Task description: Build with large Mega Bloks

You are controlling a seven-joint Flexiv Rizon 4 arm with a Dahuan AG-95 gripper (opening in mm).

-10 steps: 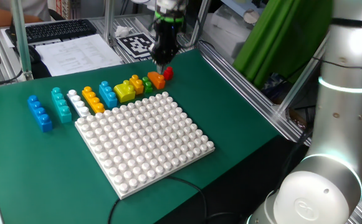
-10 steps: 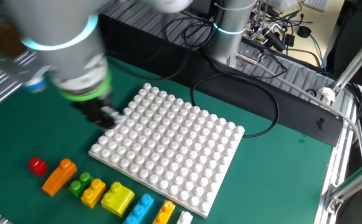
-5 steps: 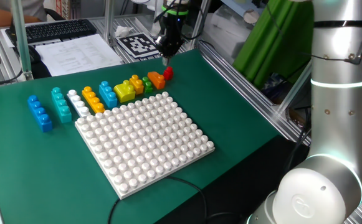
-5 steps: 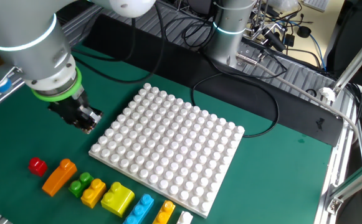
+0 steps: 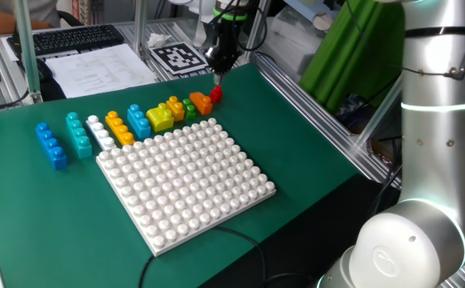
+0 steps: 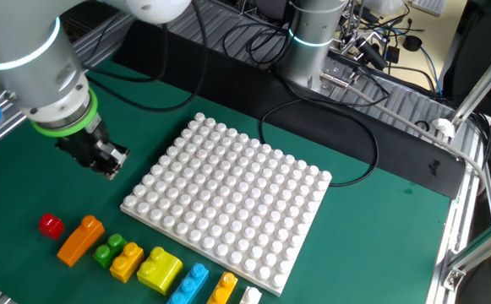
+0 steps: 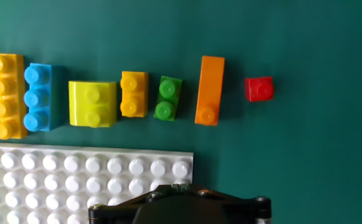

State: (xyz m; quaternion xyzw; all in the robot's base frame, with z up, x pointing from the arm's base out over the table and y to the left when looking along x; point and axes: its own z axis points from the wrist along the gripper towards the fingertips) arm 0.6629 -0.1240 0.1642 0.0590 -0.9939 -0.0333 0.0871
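Closed, empty gripper point(image 5: 218, 74) hanging high over the green tabletop point(image 5: 296, 136) near the baseplate's corner, on the baseplate's side of the brick row

The Mega Bloks lie in a line along the far edge of the white baseplate point(image 5: 186, 178), none of them on it: blue brick point(image 5: 50, 145), teal brick point(image 5: 77, 134), white brick point(image 5: 98, 132), long yellow-orange brick point(image 5: 119, 128), light blue brick point(image 5: 138, 122), wide yellow brick point(image 5: 159, 118), small yellow-orange brick point(image 5: 175, 109), green brick point(image 5: 189, 108), orange sloped brick point(image 5: 201, 102), then the red one. The fingers point nearly straight down, jaws pressed together on nothing, above bare mat near the baseplate's corner. In the hand view the red brick point(image 7: 258, 89) sits apart from the orange one point(image 7: 209, 91), both clear of the fingers
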